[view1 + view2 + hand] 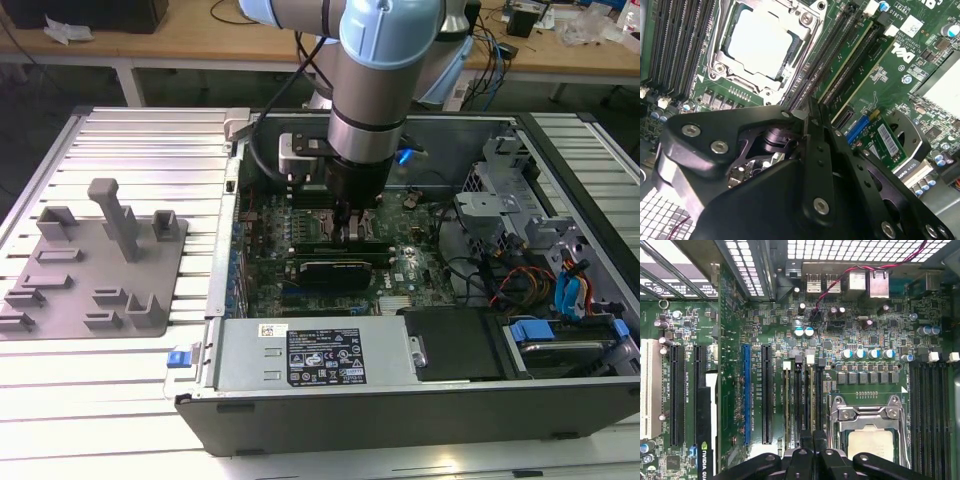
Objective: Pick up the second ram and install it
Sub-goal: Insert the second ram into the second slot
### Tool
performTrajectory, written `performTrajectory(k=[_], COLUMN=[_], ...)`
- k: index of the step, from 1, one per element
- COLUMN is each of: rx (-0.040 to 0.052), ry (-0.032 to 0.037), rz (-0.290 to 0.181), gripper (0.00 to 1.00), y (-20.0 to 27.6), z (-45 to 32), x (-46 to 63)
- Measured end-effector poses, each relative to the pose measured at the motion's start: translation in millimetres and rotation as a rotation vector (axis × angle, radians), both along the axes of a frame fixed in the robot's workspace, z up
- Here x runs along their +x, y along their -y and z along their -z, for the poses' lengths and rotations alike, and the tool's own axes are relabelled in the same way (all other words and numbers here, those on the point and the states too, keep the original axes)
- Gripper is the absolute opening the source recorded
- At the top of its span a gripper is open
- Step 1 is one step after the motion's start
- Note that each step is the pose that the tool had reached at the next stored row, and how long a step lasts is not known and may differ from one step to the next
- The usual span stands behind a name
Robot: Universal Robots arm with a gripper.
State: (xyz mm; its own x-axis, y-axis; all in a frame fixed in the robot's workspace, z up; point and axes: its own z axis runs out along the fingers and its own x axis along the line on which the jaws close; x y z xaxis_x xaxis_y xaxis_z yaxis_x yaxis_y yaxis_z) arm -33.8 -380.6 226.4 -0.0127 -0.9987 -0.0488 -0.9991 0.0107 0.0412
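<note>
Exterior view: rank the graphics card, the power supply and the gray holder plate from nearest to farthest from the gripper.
1. Graphics card: just below the gripper, inside the case.
2. Power supply: along the case's near edge, beyond the card.
3. Gray holder plate: outside the case, far toward the exterior view's left.

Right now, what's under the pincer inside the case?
The pincer sits over the memory slots beside the CPU socket on the motherboard. Its black body covers the slot ends, so the second ram can't be made out.
</note>
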Motion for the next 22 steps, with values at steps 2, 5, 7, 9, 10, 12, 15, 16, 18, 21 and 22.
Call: performTrajectory(k=[2,5,7,9,10,12,15,16,18,21,22], rx=[0.0002,0.0003,0.0003,0.0002,0.0002,0.0002,0.0004,0.0003,0.0005,0.0002,0.0003], ry=[0.0001,0.0001,0.0001,0.0001,0.0001,0.0001,0.0001,0.0001,0.0002,0.0000,0.0001], rz=[0.000,0.000,0.000,0.000,0.000,0.000,0.000,0.000,0.000,0.000,0.000], gripper=[0.09,0.16,0.23,0.23,0.23,0.23,0.23,0.23,0.23,0.23,0.23], y=[0.0,-0.1,0.0,-0.1,0.0,0.0,0.0,0.0,-0.1,0.0,0.0], z=[0.1,0.3,0.2,-1.1,-3.2,-8.8,-21.0,-25.4,-26.0,-26.0,-26.0], x=[0.0,0.0,0.0,0.0,0.0,0.0,0.0,0.0,0.0,2.2,7.0])
